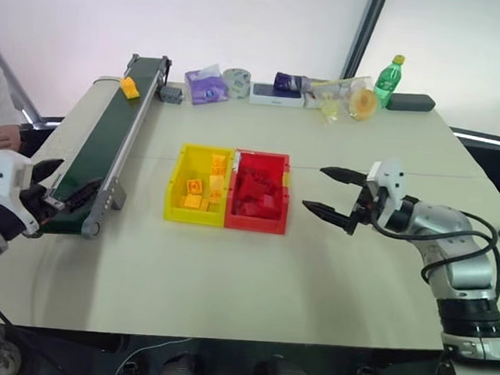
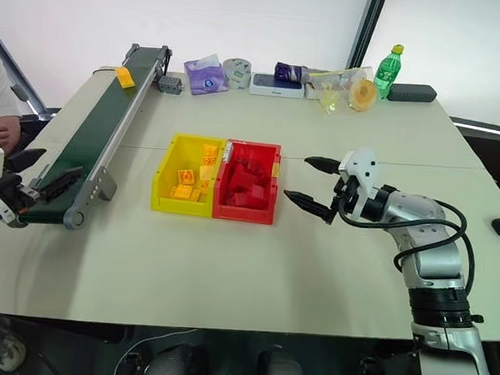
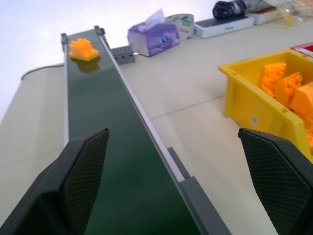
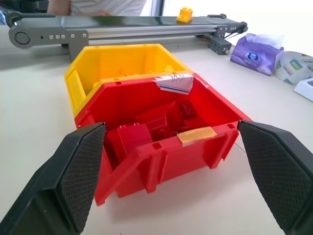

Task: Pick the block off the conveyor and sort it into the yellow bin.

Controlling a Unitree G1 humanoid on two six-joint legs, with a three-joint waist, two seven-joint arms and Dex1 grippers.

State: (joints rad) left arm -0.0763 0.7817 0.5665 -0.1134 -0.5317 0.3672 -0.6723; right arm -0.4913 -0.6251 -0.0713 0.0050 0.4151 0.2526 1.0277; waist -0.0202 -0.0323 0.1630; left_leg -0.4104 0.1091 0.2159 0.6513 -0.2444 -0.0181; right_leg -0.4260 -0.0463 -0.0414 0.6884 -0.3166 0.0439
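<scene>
1. We see the block (image 1: 129,87) lying on the belt (image 1: 108,135) near its far end, at about 11 o'clock on the table (image 1: 227,272) in the head view. Nothing holds it.
2. The belt runs from that far end toward the near left edge of the table, in a grey frame with rollers at each end.
3. Our left claw (image 1: 51,189) hovers at the belt's near end, at about 9 o'clock, aimed up the belt toward the block. Its fingers (image 3: 83,176) stand wide apart and empty; in the left wrist view one finger sits over the belt and the other over bare table just beside the yellow bin (image 1: 176,187).
4. The block is well apart from the left claw, almost the whole belt away.
5. The yellow bin stands mid-table with orange bricks (image 1: 200,191) inside. It touches the red bin (image 1: 269,219), which lies at its 3 o'clock side and holds red bricks (image 1: 254,192).
6. Our right claw (image 1: 328,193) hangs above the table at 3 o'clock of the red bin, near it but not touching, pointing at it. It too is spread wide and holds nothing.
7. Along the far edge, at 12 to 1 o'clock, we see a purple tissue pack (image 1: 205,87), a tape roll (image 1: 236,81) and a green bottle (image 1: 388,80).
8. A person's hand (image 1: 0,137) shows at the left edge, beyond the left claw.
</scene>
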